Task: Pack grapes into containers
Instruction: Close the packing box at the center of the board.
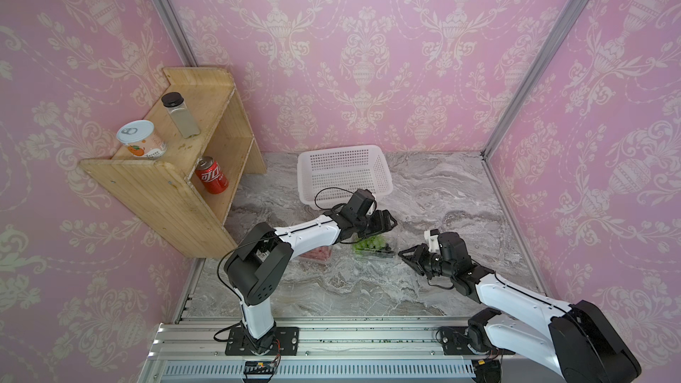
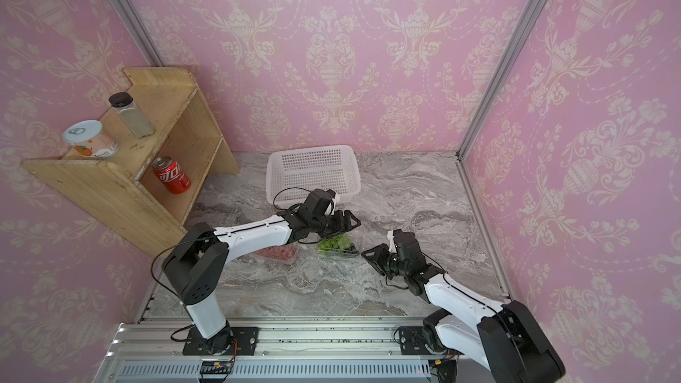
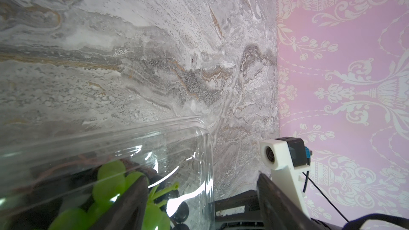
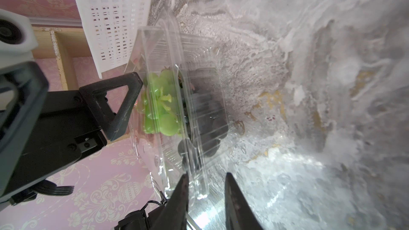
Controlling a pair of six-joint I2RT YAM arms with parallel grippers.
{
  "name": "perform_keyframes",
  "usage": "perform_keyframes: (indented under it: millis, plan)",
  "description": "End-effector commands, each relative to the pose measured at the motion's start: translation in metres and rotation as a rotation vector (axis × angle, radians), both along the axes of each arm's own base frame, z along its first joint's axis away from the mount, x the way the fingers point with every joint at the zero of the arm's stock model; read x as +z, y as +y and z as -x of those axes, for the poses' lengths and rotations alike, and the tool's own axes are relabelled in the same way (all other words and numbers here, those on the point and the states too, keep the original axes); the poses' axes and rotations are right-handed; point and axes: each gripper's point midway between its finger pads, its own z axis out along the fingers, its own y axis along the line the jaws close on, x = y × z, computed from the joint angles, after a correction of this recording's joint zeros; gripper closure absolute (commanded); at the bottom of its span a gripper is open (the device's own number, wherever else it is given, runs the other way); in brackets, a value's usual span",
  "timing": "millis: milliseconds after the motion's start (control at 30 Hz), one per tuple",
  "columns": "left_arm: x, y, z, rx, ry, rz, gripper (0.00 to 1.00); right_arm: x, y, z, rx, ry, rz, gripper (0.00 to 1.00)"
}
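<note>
1. Nearest the front rail, the right pincer [image 1: 404, 254] lies low at the right short end of the clear box [image 3: 205, 151]. Its jaws stand a little apart and the box's near edge reaches between them. I judge that the edge is not pinched.
2. The box lies with its long axis across the table [image 1: 368, 289], pointing toward this pincer, so the right arm is the nearer one. Inside are the green bunch [image 4: 161, 107] and the dark bunch [image 4: 208, 116]. The clear lid seems to stand up.
3. The left pincer [image 1: 390, 222] hovers over the far side of the same box, wide open and empty.
4. The second clear box [image 1: 329, 253], holding red grapes [image 1: 317, 250], sits just to the left, partly under the left forearm.
5. The table has a grey marble pattern. Farther back stands the empty white perforated basket [image 1: 339, 149], then the wooden shelf [image 1: 154, 186] and the pink wallpaper walls [image 1: 368, 49].
</note>
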Motion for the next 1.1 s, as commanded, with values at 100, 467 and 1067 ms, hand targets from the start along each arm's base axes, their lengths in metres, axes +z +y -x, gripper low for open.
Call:
perform_keyframes:
  millis: [100, 467, 1067]
  plan:
    - [-0.052, 0.018, 0.020, 0.015, 0.150, -0.094, 0.21, 0.008, 0.008, -0.001, 0.007, -0.018, -0.037, 0.71]
    - [-0.051, 0.018, 0.020, 0.012, 0.148, -0.091, 0.21, 0.011, 0.015, 0.009, 0.016, -0.025, -0.037, 0.71]
    - [-0.052, 0.017, 0.021, 0.009, 0.151, -0.085, 0.21, -0.001, 0.018, 0.017, 0.022, -0.007, -0.011, 0.70]
